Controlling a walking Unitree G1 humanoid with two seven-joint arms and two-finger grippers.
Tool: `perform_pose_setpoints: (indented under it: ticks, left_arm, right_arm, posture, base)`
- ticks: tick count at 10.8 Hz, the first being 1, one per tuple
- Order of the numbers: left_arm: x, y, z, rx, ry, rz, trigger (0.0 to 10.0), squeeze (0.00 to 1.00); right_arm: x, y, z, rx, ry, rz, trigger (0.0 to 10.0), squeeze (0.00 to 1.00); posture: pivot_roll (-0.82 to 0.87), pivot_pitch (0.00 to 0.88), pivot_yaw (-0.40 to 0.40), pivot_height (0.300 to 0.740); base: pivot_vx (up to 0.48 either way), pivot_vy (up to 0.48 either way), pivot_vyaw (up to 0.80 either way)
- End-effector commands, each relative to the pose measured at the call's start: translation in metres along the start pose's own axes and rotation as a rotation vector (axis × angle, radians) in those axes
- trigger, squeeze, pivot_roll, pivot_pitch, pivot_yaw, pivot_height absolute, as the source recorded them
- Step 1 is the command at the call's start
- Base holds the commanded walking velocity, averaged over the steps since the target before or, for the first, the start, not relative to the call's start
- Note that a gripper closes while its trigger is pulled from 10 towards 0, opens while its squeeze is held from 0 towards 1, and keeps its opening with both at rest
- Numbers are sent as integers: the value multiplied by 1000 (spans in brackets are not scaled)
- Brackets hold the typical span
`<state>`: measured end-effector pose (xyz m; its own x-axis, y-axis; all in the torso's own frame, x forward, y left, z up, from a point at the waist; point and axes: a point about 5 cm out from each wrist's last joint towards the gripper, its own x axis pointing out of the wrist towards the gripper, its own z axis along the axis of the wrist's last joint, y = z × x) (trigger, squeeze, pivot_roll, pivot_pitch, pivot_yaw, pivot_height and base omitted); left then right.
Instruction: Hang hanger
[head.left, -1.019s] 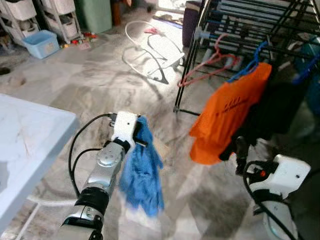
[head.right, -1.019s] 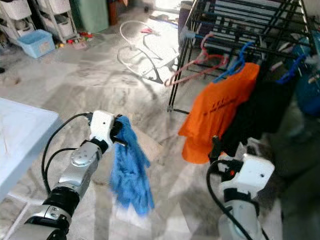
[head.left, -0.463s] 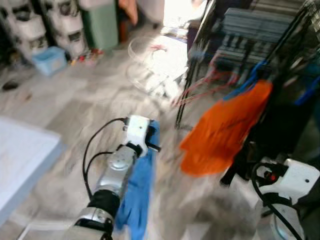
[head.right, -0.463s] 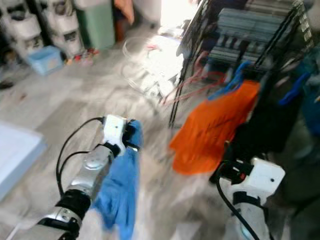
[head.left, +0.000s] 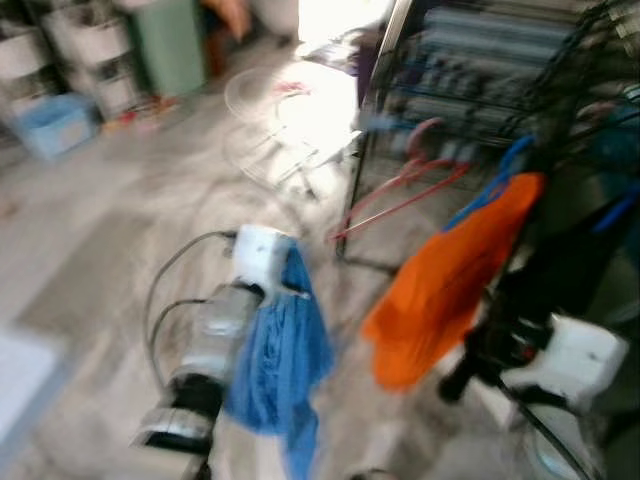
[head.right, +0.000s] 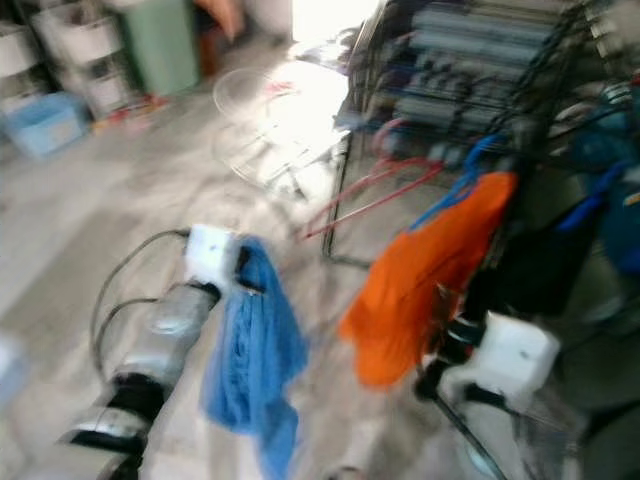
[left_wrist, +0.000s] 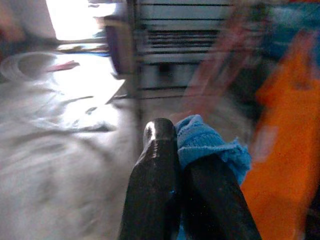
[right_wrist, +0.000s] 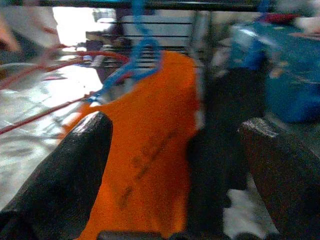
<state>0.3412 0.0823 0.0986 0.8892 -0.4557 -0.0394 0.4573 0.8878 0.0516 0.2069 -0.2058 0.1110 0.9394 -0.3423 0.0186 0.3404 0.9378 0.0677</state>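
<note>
My left gripper (left_wrist: 175, 150) is pinching a blue cloth (head.left: 280, 360) between its two black fingers, which are pressed together on it; the cloth is hanging down from the fingers in a long bunch over the marble floor (head.left: 110, 220). I cannot make out a hanger inside that cloth, as the head views are blurred.

My right gripper (right_wrist: 175, 165) is standing with its fingers wide apart and nothing between them, pointing at an orange shirt (right_wrist: 150, 150). That shirt is hanging on a blue hanger (head.left: 500, 175) from the black drying rack (head.left: 480, 90), which is standing ahead of me on my right. Just beside the orange shirt, on its right, a dark garment (head.left: 560, 270) is hanging from the same rack, and a red hanger (head.left: 410, 185) is hooked on the rack to the shirt's left with no clothing on it.

Further off on the floor a white hose (head.left: 270, 130) is lying in loops in a bright patch of light. A blue bin (head.left: 55, 125) and a green bin (head.left: 170, 45) are sitting at the far left.
</note>
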Motion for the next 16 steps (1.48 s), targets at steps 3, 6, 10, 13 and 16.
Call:
perform_pose_setpoints:
  ticks: [3,6,10,13,16]
  left_arm:
    - [-3,12,2,21,0,25,10000,0]
    - [-2,8,0,21,15,19,10000,0]
    - [-1,-2,3,-26,-22,-35,10000,0]
    - [-1,-5,2,-54,-20,-50,10000,0]
    - [-1,-5,2,-57,-17,-63,10000,0]
  right_arm:
    - [-2,9,4,50,-10,21,10000,0]
    - [-1,8,5,48,-15,14,10000,0]
    - [2,6,5,40,-16,10,10000,0]
    - [4,4,8,22,-32,10,10000,0]
    - [2,6,5,43,-16,5,10000,0]
  posture:
    - [27,92,-39,740]
    - [29,95,-39,740]
    - [25,93,-52,740]
    - [20,89,-50,740]
    - [23,87,-46,740]
  base:
    - [295,380,-267]
    - [97,127,0]
    - [0,0,0]
    - [362,0,0]
    - [384,0,0]
